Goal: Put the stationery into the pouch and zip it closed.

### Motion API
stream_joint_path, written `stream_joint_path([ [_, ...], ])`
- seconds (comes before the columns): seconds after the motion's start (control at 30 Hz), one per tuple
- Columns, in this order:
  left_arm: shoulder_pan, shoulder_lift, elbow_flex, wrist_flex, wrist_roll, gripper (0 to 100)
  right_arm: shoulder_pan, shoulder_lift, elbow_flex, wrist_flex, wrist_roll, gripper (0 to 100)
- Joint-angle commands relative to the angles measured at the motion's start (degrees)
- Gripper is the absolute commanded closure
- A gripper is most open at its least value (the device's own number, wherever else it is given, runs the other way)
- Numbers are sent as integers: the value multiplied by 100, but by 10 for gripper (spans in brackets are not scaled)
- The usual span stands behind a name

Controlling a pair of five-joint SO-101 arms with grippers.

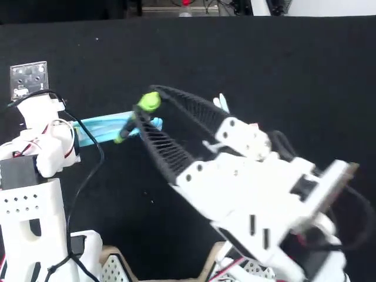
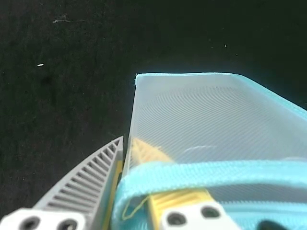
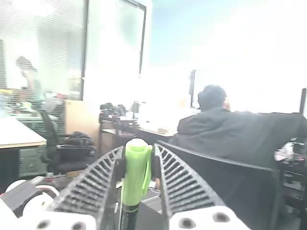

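Note:
A translucent pouch (image 1: pixel 103 128) with light blue edging is held up over the black table, stretching right from my left gripper (image 1: pixel 73 132). In the left wrist view the left gripper (image 2: pixel 125 143) is shut on the pouch (image 2: pixel 211 120) at its zipper edge, a grey finger (image 2: pixel 91 187) outside and a yellow one (image 2: pixel 144 153) inside. My right gripper (image 1: pixel 147 103) hangs over the pouch's right end, shut on a marker (image 1: pixel 148 102) with a green cap and a dark body that slants down toward the pouch. The right wrist view shows the marker (image 3: pixel 136 167) upright between the right gripper's (image 3: pixel 138 147) ribbed fingers.
A small pale object (image 1: pixel 222 103) lies partly hidden behind the right arm. A metal plate (image 1: pixel 28 78) sits at the far left, and cables trail by the left arm's base. The black table (image 1: pixel 282 64) stretches wide to the back and right.

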Motion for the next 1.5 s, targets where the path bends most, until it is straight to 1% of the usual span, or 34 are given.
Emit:
stream_joint_path([
  [0.0, -31, 9, 92, -44, 70, 970, -97, -4, 734, -844, -35, 987],
  [0.23, -31, 9, 101, -44, 70, 970, 62, -22, 2079, -2171, -35, 987],
  [0.33, -31, 9, 101, -44, 70, 970, 70, -22, 2484, -2453, -35, 987],
  [0.5, -31, 9, 101, -44, 70, 970, 132, -22, 3020, -2470, -26, 987],
  [0.77, -31, 9, 101, -44, 70, 970, 527, -180, 2738, -2690, -35, 987],
  [1.0, -31, 9, 101, -44, 70, 970, 501, -347, 2703, -2690, -35, 987],
  [1.2, -31, 9, 101, -44, 70, 970, 492, -347, 3231, -2690, -35, 987],
  [1.3, -31, 9, 92, -44, 70, 970, 316, -347, 3512, -2664, -35, 986],
  [1.4, -31, 9, 92, -44, 70, 970, -70, -338, 3626, -2620, -44, 983],
  [1.47, -31, 9, 92, -44, 70, 970, -273, -338, 3574, -2303, -44, 939],
])
